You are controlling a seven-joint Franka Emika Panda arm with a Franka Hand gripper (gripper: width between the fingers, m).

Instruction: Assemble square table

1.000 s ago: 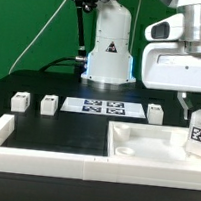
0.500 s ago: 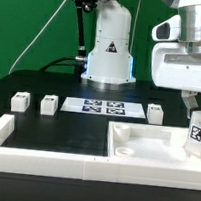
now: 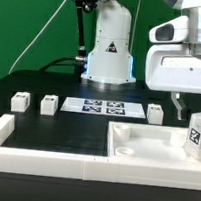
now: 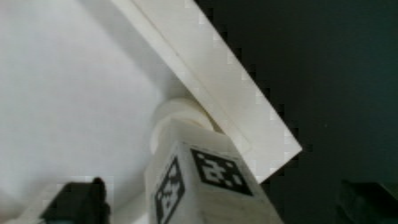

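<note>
The big white square tabletop (image 3: 144, 143) lies on the black table (image 3: 55, 129), with raised edges like a tray. One white leg (image 3: 196, 137) stands up in its corner at the exterior view's right, close to the edge. The pincer (image 3: 192, 112) hangs over this leg with its jaws wide, holding nothing. Three more legs (image 3: 49, 103) sit on the black table near the flat marker board (image 3: 106, 107). The parts look like smooth hard plastic, blocky, with black-and-white square tags. A low white wall (image 3: 5, 129) runs along the front. The picture edge cuts off one side of the pincer, and the leg's foot is hard to make out
</note>
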